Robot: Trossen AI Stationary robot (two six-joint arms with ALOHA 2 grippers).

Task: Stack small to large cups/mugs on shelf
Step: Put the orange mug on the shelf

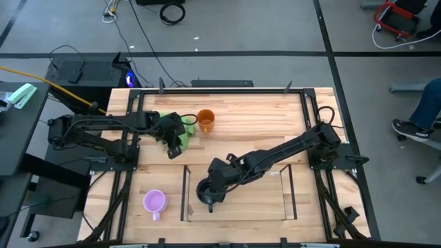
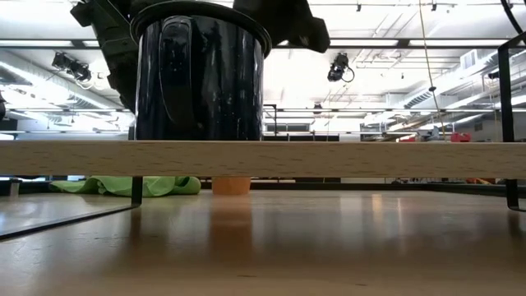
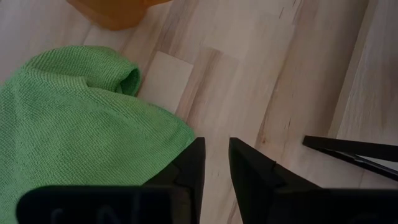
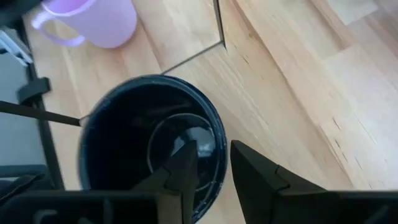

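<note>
On the shelf (image 1: 286,196), at its left end by the clear side panel, the black mug (image 1: 206,192) stands upright on the wooden floor; the low view shows its base flat on the board; judged: one of three mugs placed, two left. The orange mug (image 1: 205,120) stands on the table at the far side, just beside the green cloth (image 1: 176,134); the light purple mug (image 1: 154,201) stands outside the shelf, beyond the left panel, handle toward the near edge; neither is on the shelf yet.

Right gripper (image 4: 211,162) sits directly over the black mug; one finger reaches down inside the rim, the other outside the wall; the jaws stand a little apart, straddling the rim; whether the pads touch the wall I cannot tell; reads as a release, not certain.

Left gripper (image 3: 214,165) hovers low over bare table beside the green cloth, near the orange mug; fingers narrowly parted, nothing between them; judged: orange mug is its likely next pick.
</note>
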